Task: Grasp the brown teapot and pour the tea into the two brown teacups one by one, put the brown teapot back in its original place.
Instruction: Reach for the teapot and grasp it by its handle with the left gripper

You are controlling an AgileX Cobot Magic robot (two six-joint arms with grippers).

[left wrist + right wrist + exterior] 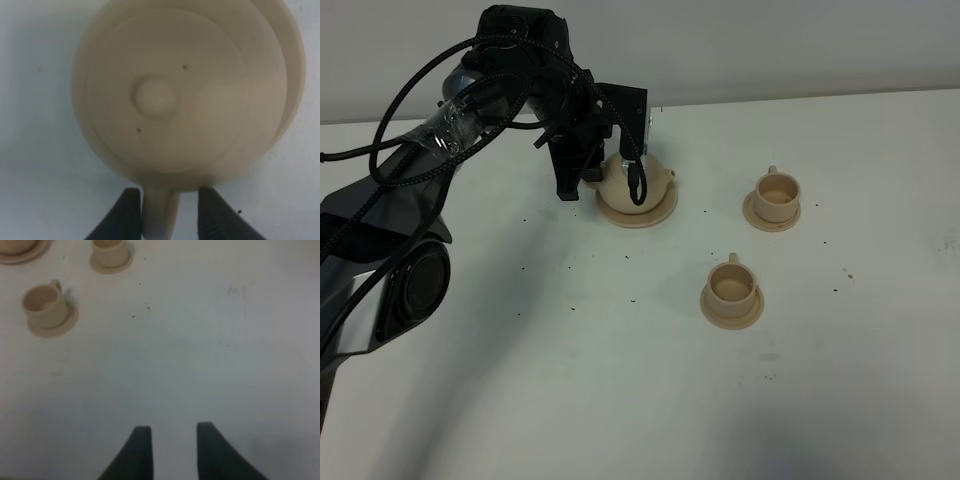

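Observation:
The brown teapot point(658, 178) sits on its wide tan saucer point(642, 214) at the back middle of the table. My left gripper point(601, 187) is lowered over it. In the left wrist view the lidded teapot point(165, 95) fills the frame, and its loop handle point(160, 215) lies between the dark fingers point(131, 215) with a gap on one side, so the left gripper point(167, 220) is open. Two brown teacups stand on small saucers, one further back point(778, 192), one nearer point(731, 284). My right gripper point(170, 450) hangs open over bare table, with both teacups point(47, 305) point(110, 252) far from it.
The white table point(570, 380) carries scattered small dark specks. The left arm's black body and cables point(430, 150) span the left side of the exterior view. The edge of the wide saucer point(15, 254) shows at a corner of the right wrist view.

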